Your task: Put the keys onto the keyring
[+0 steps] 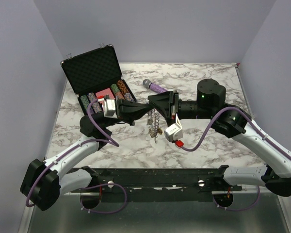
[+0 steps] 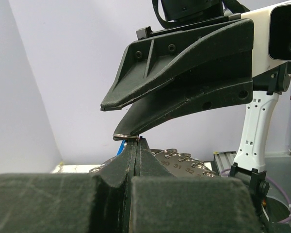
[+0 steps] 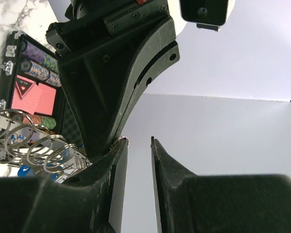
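Left gripper (image 2: 136, 141) is pinching shut on the keyring's (image 2: 125, 137) thin edge, mid-air over the marble table (image 1: 136, 146). Right gripper (image 3: 137, 143) is standing narrowly apart, gripping nothing, one fingertip (image 3: 120, 147) touching the ring. Keys (image 1: 155, 127) are dangling below, between both grippers.

The left gripper (image 2: 137, 141), jaws shut, pinched a thin metal ring (image 2: 125, 137) at center; the right gripper (image 2: 109, 121) reached in from one o'clock, jaws apart.

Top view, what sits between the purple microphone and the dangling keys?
The left hand and right hand meet tip to tip there, the keyring and keys hanging under them; the top view shows it.
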{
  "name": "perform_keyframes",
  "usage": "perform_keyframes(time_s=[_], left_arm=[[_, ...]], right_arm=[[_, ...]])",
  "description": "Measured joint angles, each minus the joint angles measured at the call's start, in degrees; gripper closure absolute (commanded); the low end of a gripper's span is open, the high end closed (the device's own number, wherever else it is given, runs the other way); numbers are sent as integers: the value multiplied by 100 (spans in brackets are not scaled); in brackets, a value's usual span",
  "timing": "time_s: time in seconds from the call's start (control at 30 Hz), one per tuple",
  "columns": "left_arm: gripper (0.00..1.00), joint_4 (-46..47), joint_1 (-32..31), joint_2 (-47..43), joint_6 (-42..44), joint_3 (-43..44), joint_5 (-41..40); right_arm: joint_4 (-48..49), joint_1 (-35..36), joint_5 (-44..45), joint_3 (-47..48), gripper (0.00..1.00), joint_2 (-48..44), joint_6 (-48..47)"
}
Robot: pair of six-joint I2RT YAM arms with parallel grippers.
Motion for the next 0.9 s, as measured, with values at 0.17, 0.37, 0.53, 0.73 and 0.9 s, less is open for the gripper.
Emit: perform_keyframes(time_s=[0.17, 0.37, 0.53, 0.73, 0.9], left_arm=[[100, -26, -9, -11, 2, -2, -24], [100, -42, -31, -127, 2, -98, -109], [100, -37, -31, -229, 0, -188, -179], [100, -17, -31, -280, -2, -208, -216], [100, 15, -31, -280, -50, -208, -216]], right_arm=[[0, 2, 50, 0, 66, -17, 63], [-4, 4, 101, 0, 66, -52, 170], [-7, 4, 162, -9, 66, -90, 210], [-9, 4, 243, -11, 66, -114, 245], [-11, 4, 273, -42, 69, -133, 251]])
